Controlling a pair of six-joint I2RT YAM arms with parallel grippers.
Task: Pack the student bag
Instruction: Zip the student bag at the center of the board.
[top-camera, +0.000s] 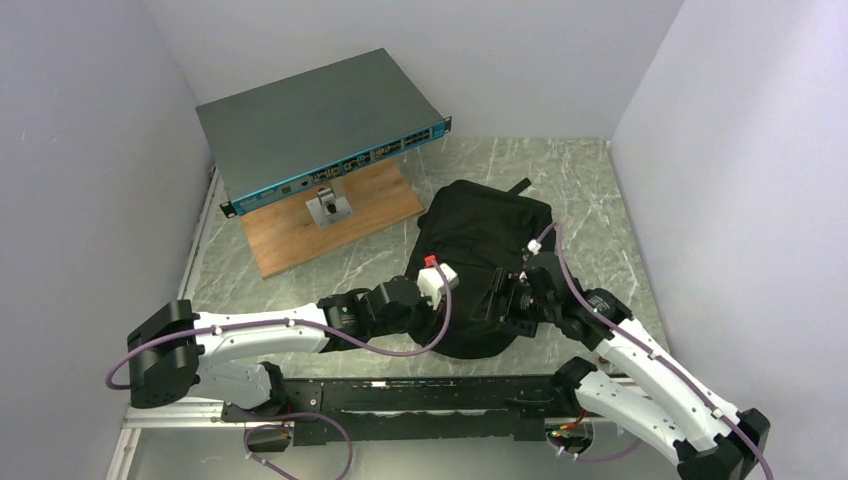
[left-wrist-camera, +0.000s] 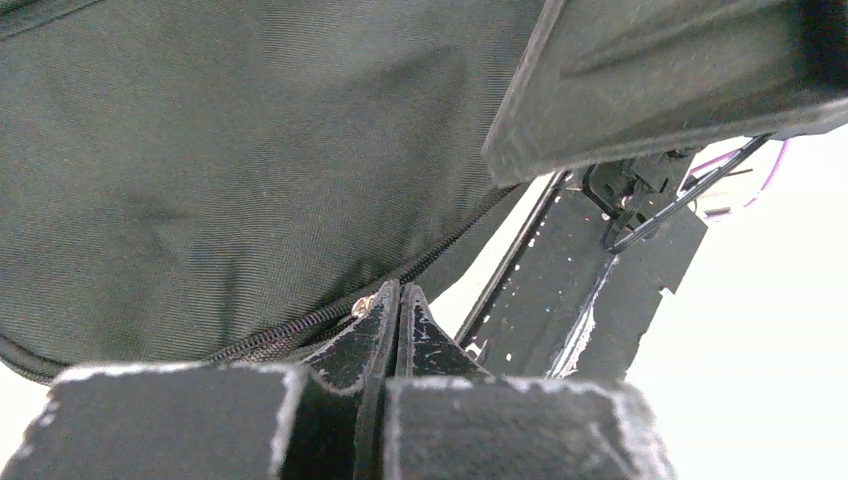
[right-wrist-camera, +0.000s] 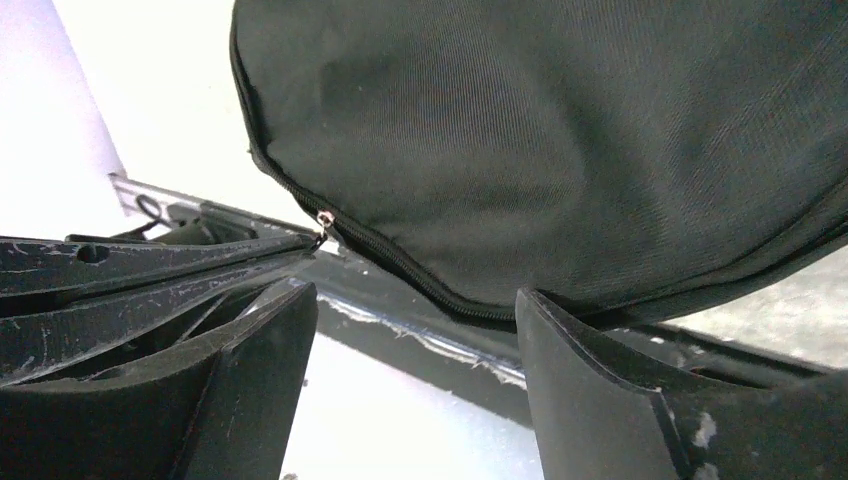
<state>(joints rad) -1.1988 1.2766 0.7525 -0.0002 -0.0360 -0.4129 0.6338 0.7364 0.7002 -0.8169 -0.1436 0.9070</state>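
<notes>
Your bag (top-camera: 485, 240) lies on the bench (top-camera: 590, 190) near its middle, towards the near edge, between the two arms. Your left hand (left-wrist-camera: 398, 300) is pressed together at the bag's near rim, pinching the small silver zip pull (left-wrist-camera: 361, 305) at its fingertips. Your right hand (right-wrist-camera: 412, 298) is spread wide just beside the same rim, close to the zip (right-wrist-camera: 400, 265), with nothing held between its fingers. On the far left, a grey switch box (top-camera: 310, 120) rests tilted over a wooden board (top-camera: 300, 235), well apart from the bag.
</notes>
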